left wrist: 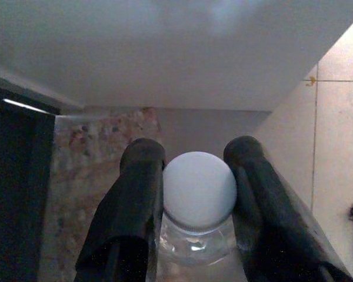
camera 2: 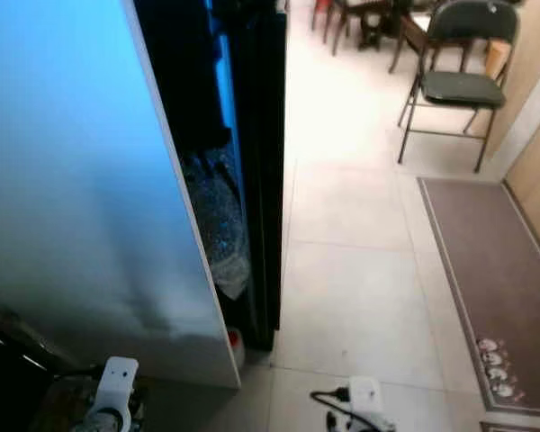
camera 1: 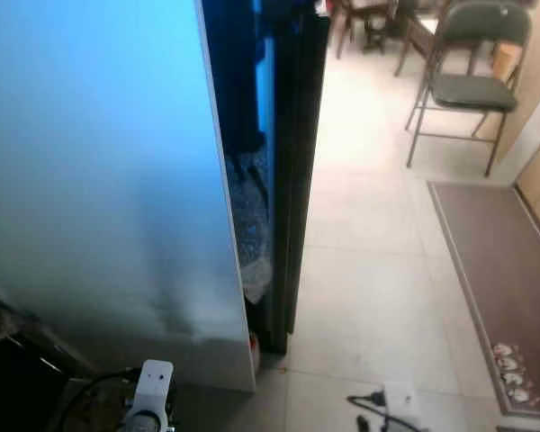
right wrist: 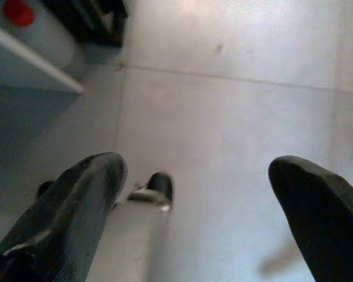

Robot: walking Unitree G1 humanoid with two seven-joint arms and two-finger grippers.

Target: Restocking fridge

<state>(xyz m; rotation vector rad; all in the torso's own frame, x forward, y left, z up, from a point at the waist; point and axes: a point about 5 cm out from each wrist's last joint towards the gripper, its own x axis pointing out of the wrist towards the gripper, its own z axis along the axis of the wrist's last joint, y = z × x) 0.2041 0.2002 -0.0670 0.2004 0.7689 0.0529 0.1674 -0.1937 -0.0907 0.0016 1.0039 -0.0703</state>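
Note:
My left gripper (left wrist: 195, 154) is shut on a clear bottle with a round white cap (left wrist: 199, 189), its black fingers (left wrist: 135, 200) pressed on either side of the neck. It hangs low, just in front of the bottom edge of the open white fridge door (camera 1: 99, 180). Beyond the door's edge lies a dark gap, with a speckled bag (camera 1: 250, 216) inside and a red-capped container (camera 2: 232, 338) at the bottom. My right gripper (right wrist: 197, 167) is open over the pale floor tiles, with nothing between its fingers. Both wrists (camera 1: 151, 391) (camera 1: 391, 400) sit at the lower edge.
A dark folding chair (camera 1: 472, 81) stands at the far right, with table legs (camera 1: 369, 22) behind it. A brown mat (camera 1: 499, 270) lies along the right side. Pale tiled floor (camera 1: 369, 270) stretches ahead right of the fridge. A dark object (camera 1: 9, 378) sits at lower left.

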